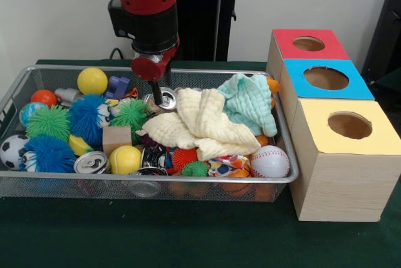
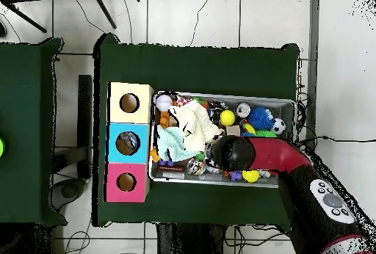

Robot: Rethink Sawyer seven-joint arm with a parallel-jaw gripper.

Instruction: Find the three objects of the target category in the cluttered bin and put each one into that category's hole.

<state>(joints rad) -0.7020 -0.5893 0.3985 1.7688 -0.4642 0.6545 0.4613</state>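
The wire-mesh bin (image 1: pixel 188 180) is full of clutter: a cream cloth (image 1: pixel 194 124), a mint cloth (image 1: pixel 250 102), a yellow ball (image 1: pixel 92 81), a baseball (image 1: pixel 269 161), a soccer ball (image 1: pixel 12 151), fuzzy blue (image 1: pixel 88 118) and green (image 1: pixel 47 123) balls, a wooden block (image 1: pixel 116 138) and cans (image 1: pixel 91 163). My gripper (image 1: pixel 156 96) hangs low over the bin's back middle, its tip beside a can (image 1: pixel 167 99) at the cream cloth's left edge. The blue-faced box's hole (image 1: pixel 326 78) lies to the bin's right. In the overhead view my wrist (image 2: pixel 228 152) hides the gripper over the bin (image 2: pixel 286 101).
Three wooden boxes stand in a row beside the bin: red-faced (image 1: pixel 310 44) at the back, blue-faced in the middle, yellow-faced (image 1: pixel 349 125) nearest the camera. In the overhead view the blue hole (image 2: pixel 127 143) sits left of the bin. Green cloth covers the table (image 1: pixel 125 237).
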